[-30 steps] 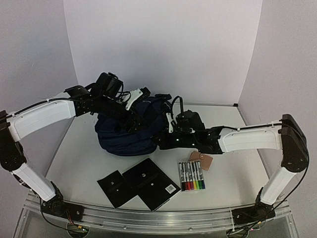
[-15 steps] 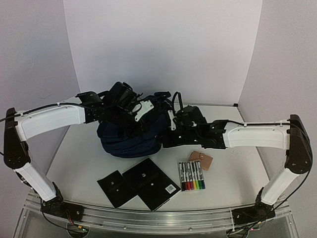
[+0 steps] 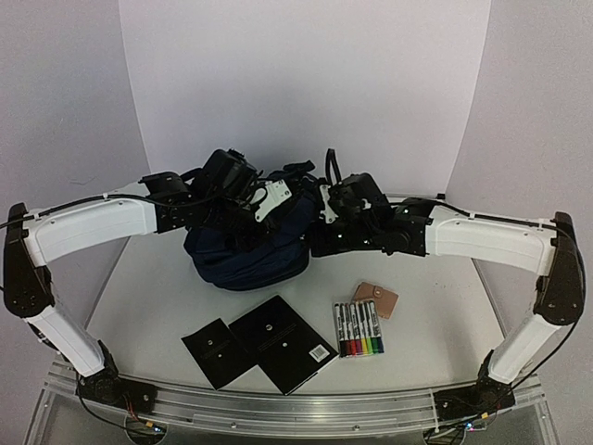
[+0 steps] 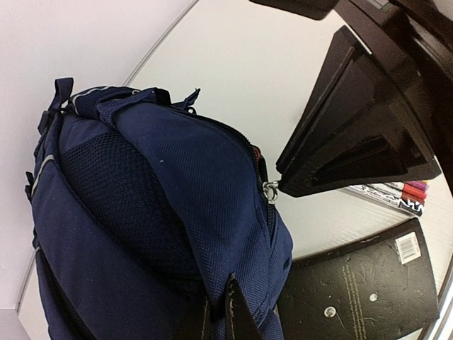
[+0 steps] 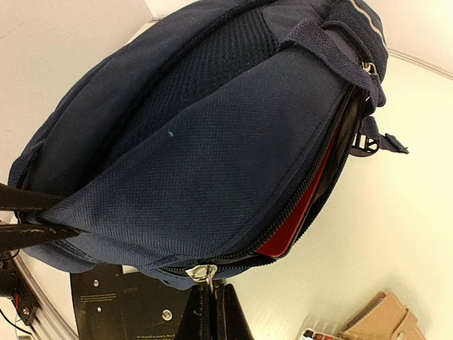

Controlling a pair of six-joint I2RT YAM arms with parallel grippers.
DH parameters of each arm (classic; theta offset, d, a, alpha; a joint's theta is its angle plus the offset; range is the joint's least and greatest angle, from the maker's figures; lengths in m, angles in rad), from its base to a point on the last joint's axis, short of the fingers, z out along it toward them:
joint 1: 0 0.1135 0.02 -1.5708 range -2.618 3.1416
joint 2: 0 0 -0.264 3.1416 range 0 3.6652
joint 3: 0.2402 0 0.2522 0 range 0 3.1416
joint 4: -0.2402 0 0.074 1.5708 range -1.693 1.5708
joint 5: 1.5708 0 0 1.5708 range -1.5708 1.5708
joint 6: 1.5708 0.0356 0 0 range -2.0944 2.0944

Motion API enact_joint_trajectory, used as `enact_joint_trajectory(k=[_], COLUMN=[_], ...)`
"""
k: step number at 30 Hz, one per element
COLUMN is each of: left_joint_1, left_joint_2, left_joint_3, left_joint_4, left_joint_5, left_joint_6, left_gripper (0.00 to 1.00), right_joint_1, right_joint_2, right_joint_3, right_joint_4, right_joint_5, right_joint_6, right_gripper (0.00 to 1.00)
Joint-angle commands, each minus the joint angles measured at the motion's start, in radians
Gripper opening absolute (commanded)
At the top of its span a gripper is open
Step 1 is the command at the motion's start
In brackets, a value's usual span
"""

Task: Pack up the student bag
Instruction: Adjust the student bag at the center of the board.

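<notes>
Left claw: clenched, with the fingertips pinched together on a fold of navy fabric at the edge of the bag. A mesh panel is seen just above this grip in the left wrist view.

Right claw: clenched on the zip pull. The pull's metal ring is seen just above the fingertips.

Bag position: it is rested on its side on the table, beneath the left claw and to the left of the right claw. It is gripped from the left by one claw and from the right by the other. The two claws are near each other across the bulge of the bag, and no contact between them is seen.

Zip: partly open. In the right wrist view the gap is seen running up and to the right from the right claw. A red item is seen inside the gap; its kind cannot be told.

Other things, noted from the overhead view:
- A marker pack is laid flat on the table, nearward of the right claw and well apart from it.
- A tan pouch is placed between the pack and the right claw, just beside the pack.
- A large notebook and a small notebook, both black, are laid nearward of the left claw and well apart from it, with their edges meeting.
</notes>
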Motion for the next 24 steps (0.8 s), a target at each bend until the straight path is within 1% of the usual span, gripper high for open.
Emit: enact_joint_trajectory(k=[1, 5, 8, 11, 13, 15, 17, 21, 23, 24], left_joint_1=[0.029, 0.049, 0.097, 0.156, 0.191, 0.212, 0.212, 0.218, 0.224, 0.229], left_joint_2=[-0.111, -0.141, -0.144, -0.125, -0.107, -0.087, -0.053, 0.043, 0.082, 0.090], left_joint_3=[-0.006, 0.024, 0.085, 0.163, 0.218, 0.273, 0.349, 0.533, 0.599, 0.607], left_joint_4=[-0.105, -0.091, -0.089, -0.102, -0.097, -0.073, -0.050, -0.019, 0.001, 0.022], left_joint_5=[-0.215, -0.161, -0.099, -0.022, 0.053, 0.137, 0.200, 0.343, 0.402, 0.416], left_joint_6=[0.052, 0.017, -0.042, -0.095, -0.130, -0.141, -0.137, -0.161, -0.187, -0.207], left_gripper=[0.00, 0.00, 0.00, 0.00, 0.00, 0.00, 0.00, 0.00, 0.00, 0.00], right_joint_1=[-0.097, -0.111, -0.114, -0.114, -0.114, -0.114, -0.113, -0.114, -0.113, -0.113], right_joint_2=[-0.039, -0.007, 0.007, -0.010, -0.036, -0.067, -0.082, -0.099, -0.094, -0.093], right_joint_3=[0.070, 0.072, 0.087, 0.102, 0.108, 0.130, 0.172, 0.288, 0.339, 0.356], right_joint_4=[-0.154, -0.167, -0.169, -0.134, -0.085, -0.041, -0.035, -0.043, -0.044, -0.043], right_joint_5=[0.221, 0.215, 0.176, 0.047, -0.083, -0.171, -0.168, -0.059, -0.026, -0.023], right_joint_6=[-0.032, -0.041, -0.033, -0.057, -0.068, -0.072, -0.082, -0.131, -0.145, -0.148], right_gripper=[0.00, 0.00, 0.00, 0.00, 0.00, 0.00, 0.00, 0.00, 0.00, 0.00])
